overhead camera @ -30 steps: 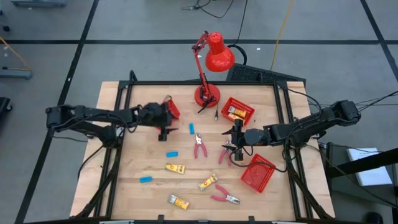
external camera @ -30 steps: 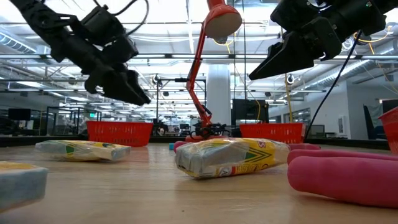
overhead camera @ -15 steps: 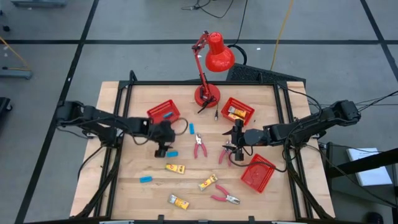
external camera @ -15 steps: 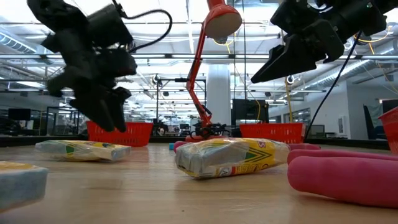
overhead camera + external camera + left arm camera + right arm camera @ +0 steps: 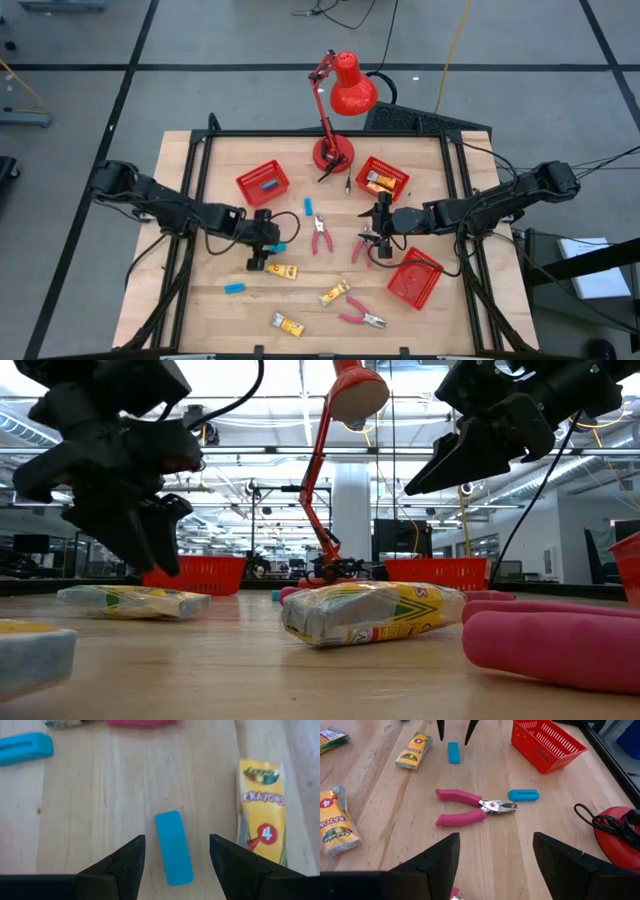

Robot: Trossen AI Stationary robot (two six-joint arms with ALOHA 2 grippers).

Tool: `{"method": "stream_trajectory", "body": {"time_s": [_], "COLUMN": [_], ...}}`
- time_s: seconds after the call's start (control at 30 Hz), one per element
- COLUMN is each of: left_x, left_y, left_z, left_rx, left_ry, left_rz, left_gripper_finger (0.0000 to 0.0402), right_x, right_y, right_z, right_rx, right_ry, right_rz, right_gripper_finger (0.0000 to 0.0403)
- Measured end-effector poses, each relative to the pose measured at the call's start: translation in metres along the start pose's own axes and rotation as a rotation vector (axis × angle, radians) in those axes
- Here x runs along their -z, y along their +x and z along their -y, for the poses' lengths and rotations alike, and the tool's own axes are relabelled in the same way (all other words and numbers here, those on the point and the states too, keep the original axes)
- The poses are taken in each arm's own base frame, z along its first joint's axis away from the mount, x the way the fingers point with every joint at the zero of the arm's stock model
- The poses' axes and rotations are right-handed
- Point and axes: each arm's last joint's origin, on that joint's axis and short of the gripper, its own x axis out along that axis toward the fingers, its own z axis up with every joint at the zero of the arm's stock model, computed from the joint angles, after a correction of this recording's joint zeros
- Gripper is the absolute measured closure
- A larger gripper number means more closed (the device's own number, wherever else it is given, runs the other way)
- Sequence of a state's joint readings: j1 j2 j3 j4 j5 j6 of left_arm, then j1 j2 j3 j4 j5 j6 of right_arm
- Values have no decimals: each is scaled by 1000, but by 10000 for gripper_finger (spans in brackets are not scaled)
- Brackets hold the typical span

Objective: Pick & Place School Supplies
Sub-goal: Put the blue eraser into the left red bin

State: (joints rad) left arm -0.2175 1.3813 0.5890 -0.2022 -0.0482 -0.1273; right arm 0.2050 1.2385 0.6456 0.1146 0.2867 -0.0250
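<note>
From above, the left gripper (image 5: 262,252) hangs mid-table over a blue eraser (image 5: 277,247), jaws wide; bare wood lies toward the table's left edge. The right gripper (image 5: 373,232), spread and empty, sits above pink pliers (image 5: 360,248). In the left wrist view the eraser (image 5: 173,847) lies between the fingers (image 5: 120,865), its long axis running along them, beside a crayon packet (image 5: 263,809).

Crayon packet (image 5: 262,810), yellow, on the desk: brand "Crayola" in a green oval at one end, "CRAYONS" in red letters below it, numeral "4" in a red patch further down. Second packet (image 5: 336,822), seen from the right wrist: "4" and partial "RAYO" legible. Third packet (image 5: 414,751): print too small to read.
</note>
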Motion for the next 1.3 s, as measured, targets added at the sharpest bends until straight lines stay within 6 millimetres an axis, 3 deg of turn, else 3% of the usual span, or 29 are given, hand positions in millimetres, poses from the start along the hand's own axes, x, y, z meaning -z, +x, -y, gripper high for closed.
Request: {"method": "stream_trajectory", "body": {"time_s": [0.27,0.5,0.63,0.9,1.3], "left_x": [6,7,7,8,8], "left_y": [23,28,28,28,28], "left_z": [3,2,2,1,6], "left_rx": [-8,-16,-41,-56,-84], "left_ry": [-3,-5,-16,-1,69], "left_rz": [-59,-75,-73,-77,-61], "left_gripper_finger": [176,181,219,348,349], "right_x": [0,0,0,0,0], "right_y": [0,0,0,0,0], "right_z": [0,0,0,0,0], "right_rx": [0,0,0,0,2], "right_ry": [3,3,6,7,7], "right_rz": [0,1,1,1,1], "right_gripper_finger": [161,161,161,161,161]}}
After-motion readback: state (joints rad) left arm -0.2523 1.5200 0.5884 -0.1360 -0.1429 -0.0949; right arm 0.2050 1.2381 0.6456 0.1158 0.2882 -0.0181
